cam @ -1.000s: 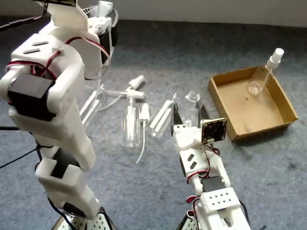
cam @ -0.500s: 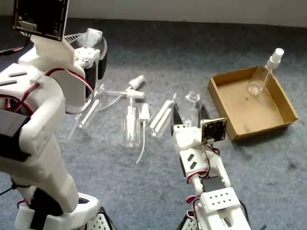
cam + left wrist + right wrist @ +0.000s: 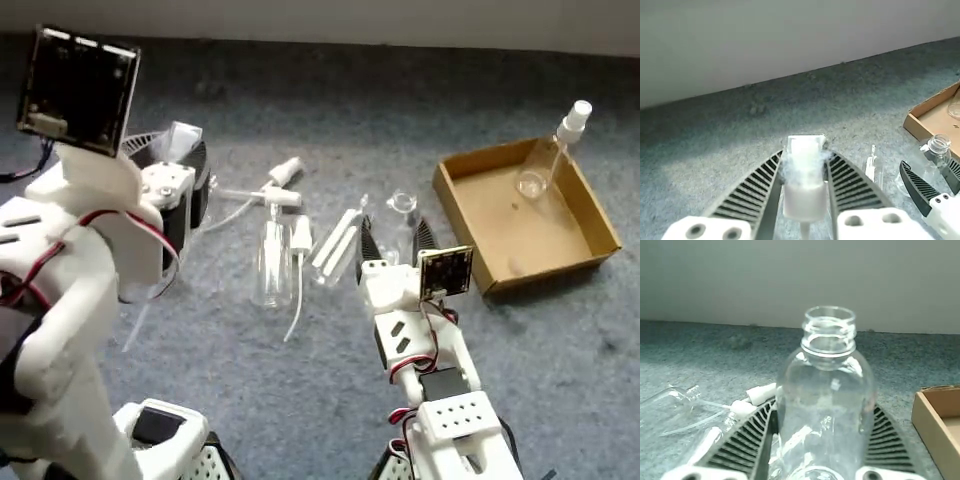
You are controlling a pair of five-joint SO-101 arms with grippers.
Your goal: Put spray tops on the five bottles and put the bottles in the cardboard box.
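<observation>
Left arm has swung back toward the near side over the last second. Its gripper (image 3: 172, 150) used to sit up at the far edge of the high view and is now a good bit closer to the bases, and the wrist camera board has come up into frame. Right arm hasn't budged at all.

The left fingers are closed down on a white spray top (image 3: 802, 185). From the left wrist view the cap sits upright, pinched right between the two ribbed fingers, and they're only as far apart as the cap is wide. From above you can see its thin dip tube (image 3: 140, 315) hanging down beside the arm.

The right gripper (image 3: 395, 235) is in the middle of the grey carpeted surface (image 3: 300, 400), holding a clear bottle (image 3: 827, 385) upright with its neck open, no top on it. The fingers are spread about as wide as the bottle body and sit against both sides of it.

The cardboard box (image 3: 500, 215) is off to the right of that, a little apart from it. One finished bottle (image 3: 548, 160) leans inside against the far wall, with its white sprayer poking up over the rim.

Between the two arms there's loose stuff on the carpet: a clear bottle on its side (image 3: 270, 262), a spray top right next to it (image 3: 300, 238), and another spray top (image 3: 285, 172) a bit farther back. Something clear lies just left of the right gripper too, probably another bottle, but I can't say for sure.
</observation>
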